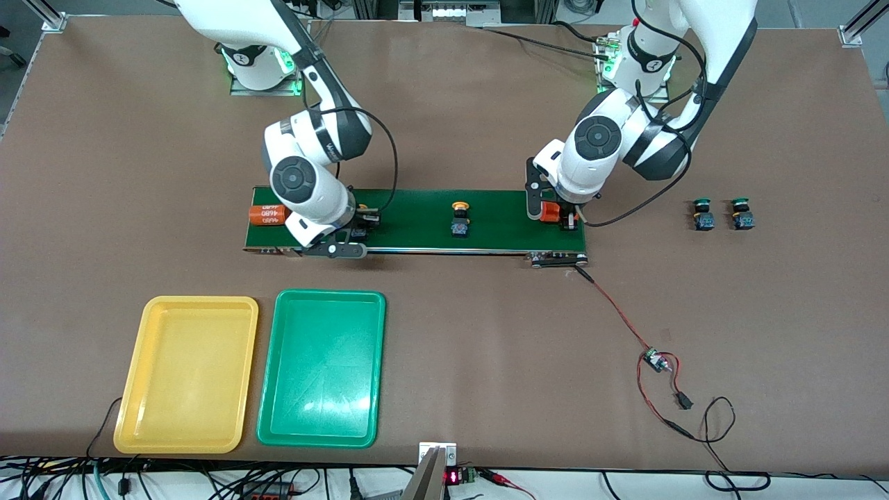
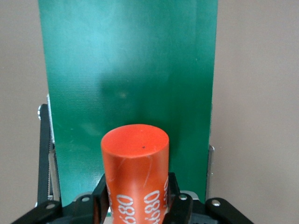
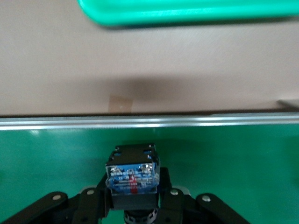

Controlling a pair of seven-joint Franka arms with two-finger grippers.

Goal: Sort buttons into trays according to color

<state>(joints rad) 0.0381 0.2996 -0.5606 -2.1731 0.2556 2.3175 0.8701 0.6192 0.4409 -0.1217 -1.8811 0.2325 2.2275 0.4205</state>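
The conveyor belt [image 1: 417, 221] crosses mid-frame, with the yellow tray [image 1: 187, 373] and green tray [image 1: 321, 368] lower left. The left gripper [image 2: 138, 205] pinches an orange cylinder [image 2: 135, 172]. The right gripper [image 3: 133, 196] pinches a button [image 3: 133, 177] over the belt. A yellow-capped button [image 1: 459, 219] stands mid-belt; two green-capped buttons [image 1: 722, 214] sit mid-right.

Bare brown table [image 1: 451, 333] between conveyor belt [image 1: 417, 208] and trays, both arms over the belt's ends.

Glossy plastic trays [image 1: 186, 375]; matt, finely woven belt [image 1: 417, 215] with a shiny metal rail [image 3: 149, 121]; smooth orange cylinder [image 2: 135, 172]; matt brown table [image 1: 486, 347].
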